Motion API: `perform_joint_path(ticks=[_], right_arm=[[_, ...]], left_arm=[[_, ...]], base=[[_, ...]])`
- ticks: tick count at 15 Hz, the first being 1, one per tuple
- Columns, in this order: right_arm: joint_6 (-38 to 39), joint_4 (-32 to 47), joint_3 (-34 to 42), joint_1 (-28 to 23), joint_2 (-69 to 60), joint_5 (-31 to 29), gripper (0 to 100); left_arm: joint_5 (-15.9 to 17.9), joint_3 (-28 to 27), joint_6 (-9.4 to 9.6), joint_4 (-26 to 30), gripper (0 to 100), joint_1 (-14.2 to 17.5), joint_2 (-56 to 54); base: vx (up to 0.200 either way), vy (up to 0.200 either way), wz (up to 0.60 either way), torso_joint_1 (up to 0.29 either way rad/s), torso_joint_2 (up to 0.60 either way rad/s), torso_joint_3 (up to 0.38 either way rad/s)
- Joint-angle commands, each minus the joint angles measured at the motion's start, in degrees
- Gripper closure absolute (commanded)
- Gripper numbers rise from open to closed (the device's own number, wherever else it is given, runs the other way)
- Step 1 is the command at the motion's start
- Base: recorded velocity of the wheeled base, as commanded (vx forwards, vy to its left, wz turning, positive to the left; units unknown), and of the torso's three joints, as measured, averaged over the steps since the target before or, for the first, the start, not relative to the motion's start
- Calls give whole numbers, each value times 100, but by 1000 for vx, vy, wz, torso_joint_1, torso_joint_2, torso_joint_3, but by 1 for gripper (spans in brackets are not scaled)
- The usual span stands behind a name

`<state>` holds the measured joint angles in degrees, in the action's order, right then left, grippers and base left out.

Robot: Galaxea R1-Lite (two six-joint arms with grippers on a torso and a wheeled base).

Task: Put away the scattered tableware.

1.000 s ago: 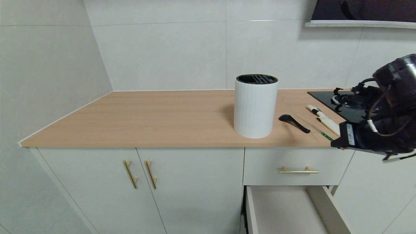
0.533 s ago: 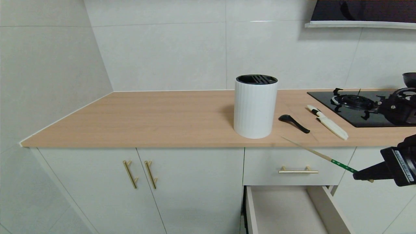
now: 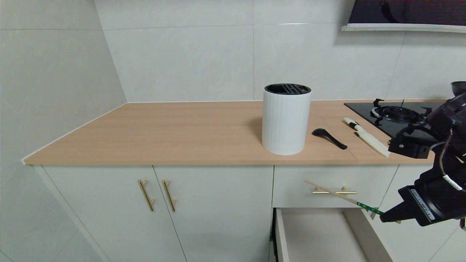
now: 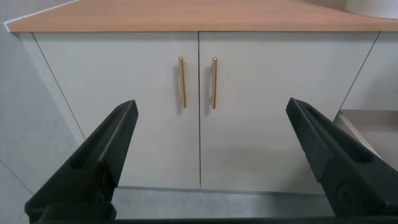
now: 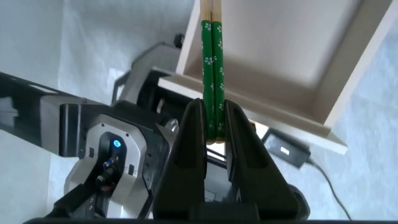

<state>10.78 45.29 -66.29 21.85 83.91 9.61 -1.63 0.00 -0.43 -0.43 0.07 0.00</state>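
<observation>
My right gripper (image 3: 389, 218) is shut on a pair of wooden chopsticks (image 3: 342, 198) with green ends, held out over the open lower drawer (image 3: 358, 227) below the counter's right part. In the right wrist view the chopsticks (image 5: 211, 68) stick out from between the fingers (image 5: 194, 140) above the drawer's pale inside (image 5: 298, 43). On the wooden counter (image 3: 182, 131) lie a black spoon (image 3: 328, 137) and a white-handled knife (image 3: 367, 137), right of a white ribbed holder (image 3: 286, 119) with a black slotted top. My left gripper (image 4: 214, 155) stands open, low before the cabinet doors (image 4: 199, 106).
A black gas hob (image 3: 395, 116) sits at the counter's right end. A shut drawer with a gold handle (image 3: 334, 190) is above the open one. Two cabinet doors with gold handles (image 3: 156, 194) are on the left. Tiled walls close the back and left.
My right gripper already held the chopsticks and has carried them a little down, from the counter's edge out over the open drawer. Spoon, knife and holder have not moved.
</observation>
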Motion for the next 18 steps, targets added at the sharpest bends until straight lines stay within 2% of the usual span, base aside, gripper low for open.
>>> perform_joint_path(ticks=[1, 8, 18], right_arm=[[3, -2, 29, 4, 381, -3, 100], [12, -99, 29, 13, 680, -29, 100], [30, -310, 125, 4, 943, -161, 100]], left_arm=[[-4, 0, -1, -1, 0, 1, 0], [-4, 0, -1, -10, 0, 1, 0], [-4, 0, -1, -1, 0, 1, 0]], base=[[0, 0, 0, 0, 0, 0], [0, 0, 0, -23, 59, 36], [0, 0, 0, -162, 449, 284]])
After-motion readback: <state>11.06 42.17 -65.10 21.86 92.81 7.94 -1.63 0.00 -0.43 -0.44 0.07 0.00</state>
